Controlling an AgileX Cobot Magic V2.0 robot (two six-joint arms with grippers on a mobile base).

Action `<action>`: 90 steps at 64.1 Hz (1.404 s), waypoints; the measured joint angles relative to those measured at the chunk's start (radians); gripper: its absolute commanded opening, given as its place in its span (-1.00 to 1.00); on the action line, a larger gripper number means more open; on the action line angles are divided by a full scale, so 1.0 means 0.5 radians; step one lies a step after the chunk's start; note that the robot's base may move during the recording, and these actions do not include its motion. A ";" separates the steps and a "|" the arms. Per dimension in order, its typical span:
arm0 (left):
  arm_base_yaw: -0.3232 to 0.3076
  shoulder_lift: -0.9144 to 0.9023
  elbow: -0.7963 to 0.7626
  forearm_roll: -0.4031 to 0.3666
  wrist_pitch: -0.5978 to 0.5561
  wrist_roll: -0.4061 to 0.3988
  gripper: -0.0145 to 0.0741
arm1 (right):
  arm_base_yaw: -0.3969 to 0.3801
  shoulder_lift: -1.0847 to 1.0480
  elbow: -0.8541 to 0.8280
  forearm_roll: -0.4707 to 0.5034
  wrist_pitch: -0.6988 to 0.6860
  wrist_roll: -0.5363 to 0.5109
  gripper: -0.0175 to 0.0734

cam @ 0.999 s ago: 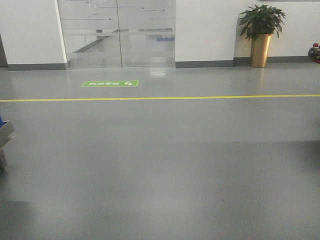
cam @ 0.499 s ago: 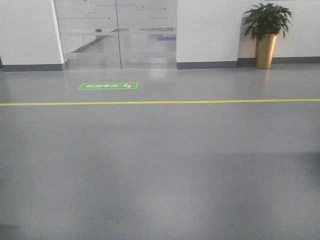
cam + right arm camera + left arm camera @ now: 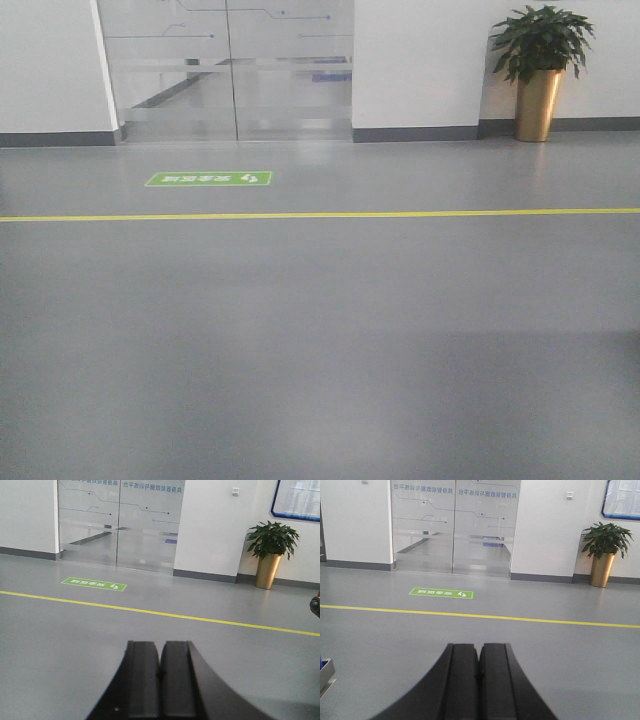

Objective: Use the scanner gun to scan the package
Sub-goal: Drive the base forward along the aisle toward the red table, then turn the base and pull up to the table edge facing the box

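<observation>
A green sign lies flat on the grey floor in front of the glass doors. It carries white characters and a small white symbol, too blurred to read. A row of blue lettering runs across the top of the doors in the left wrist view, with thin blue circuit-like lines beneath it; the characters are too small to make out. A blue-framed board hangs on the wall at the upper right, its sheets unreadable, and a small white switch sits on the wall between doors and board. A yellow line crosses the floor just nearer than the sign.

A gold pot stands against the wall right of the doors, holding a leafy plant. At the lower left edge of the left wrist view a grey tray shows a corner with something blue in it; what it is cannot be told.

The left gripper has its black fingers pressed together with nothing between them. The right gripper is the same, fingers together and empty. Neither the package nor the scanner gun shows in any view
</observation>
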State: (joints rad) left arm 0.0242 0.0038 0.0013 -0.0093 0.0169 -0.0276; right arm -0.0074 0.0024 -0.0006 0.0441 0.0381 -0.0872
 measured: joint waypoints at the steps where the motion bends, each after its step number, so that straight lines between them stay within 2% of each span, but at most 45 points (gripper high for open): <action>1: 0.000 0.000 0.000 0.000 0.000 0.000 -0.92 | 0.000 0.000 0.000 0.000 0.000 0.000 -0.99; 90: 0.000 0.000 0.000 0.000 0.000 0.000 -0.92 | 0.000 0.000 0.000 0.000 0.000 0.000 -0.99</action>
State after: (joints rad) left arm 0.0242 0.0038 0.0013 -0.0093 0.0169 -0.0276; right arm -0.0074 0.0024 -0.0006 0.0441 0.0381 -0.0872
